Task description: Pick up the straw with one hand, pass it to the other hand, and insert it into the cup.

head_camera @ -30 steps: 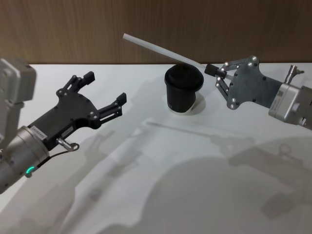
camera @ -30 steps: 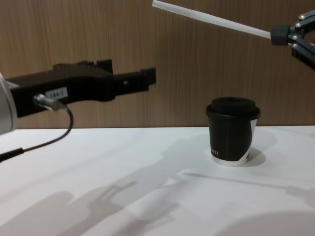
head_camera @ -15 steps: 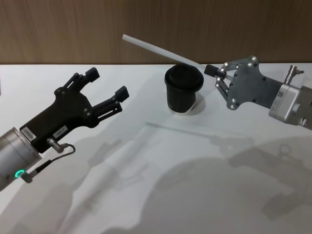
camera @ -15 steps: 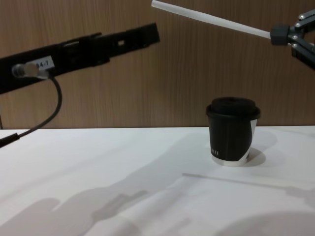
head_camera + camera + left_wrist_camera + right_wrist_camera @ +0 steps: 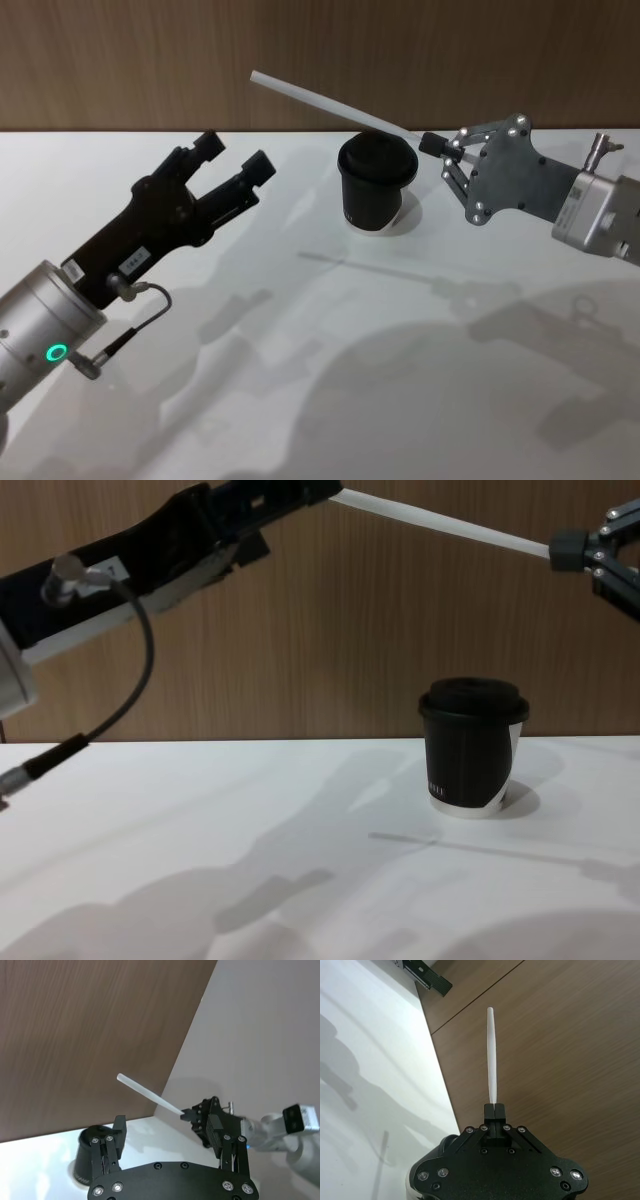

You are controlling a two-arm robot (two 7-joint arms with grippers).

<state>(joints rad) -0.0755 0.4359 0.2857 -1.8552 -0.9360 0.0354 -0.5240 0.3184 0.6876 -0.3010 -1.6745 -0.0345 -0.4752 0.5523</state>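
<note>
straw (image 5: 330, 102) is hanging slanted above the cup (image 5: 377, 185), upper centre | right gripper (image 5: 432, 143) is clamping its lower end | left gripper (image 5: 235, 155) is hovering centre-left, jaws apart, near the free end | light, stiff, slick (crushes easily): likely best pinched gently mid-length

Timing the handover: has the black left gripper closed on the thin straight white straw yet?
No, the left gripper is open and apart from the straw, whose end the right gripper pinches.

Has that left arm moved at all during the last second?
Yes. Against the still cup, the left end effector has risen and advanced toward the straw's free end.
</note>
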